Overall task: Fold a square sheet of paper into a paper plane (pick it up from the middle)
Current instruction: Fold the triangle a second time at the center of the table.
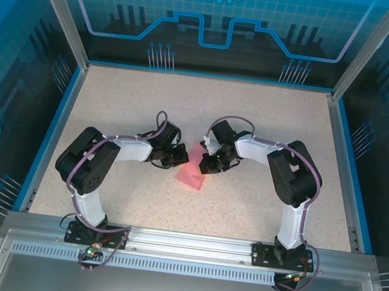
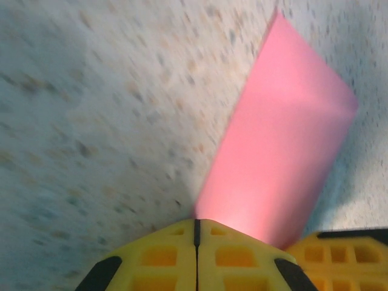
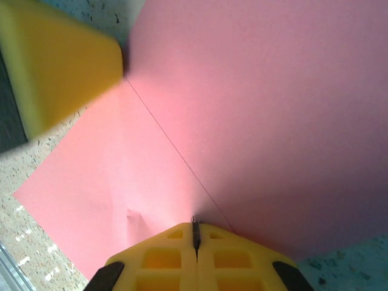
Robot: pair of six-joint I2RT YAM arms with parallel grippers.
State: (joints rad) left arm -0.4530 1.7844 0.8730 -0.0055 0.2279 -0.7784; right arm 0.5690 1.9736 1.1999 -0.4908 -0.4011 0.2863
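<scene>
Square sheet of paper [image 1: 192,172]: partly folded, mid-tabletop [image 1: 275,127], between both arms. Left gripper [image 2: 196,222], right gripper [image 3: 195,224]: jaws pressed together at opposite crease ends, possibly nipping paper. Risk: uneven pull tears sheet or skews crease.

The square sheet of paper [image 3: 254,103] is thin, smooth, matt pink, the table [image 1: 268,126] speckled, matt and stone-like, the fingers [image 2: 163,257] moulded matt yellow plastic.

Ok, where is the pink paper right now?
In the top view the pink paper sits mid-table between the left end effector and the right end effector, both shut on it.
</scene>
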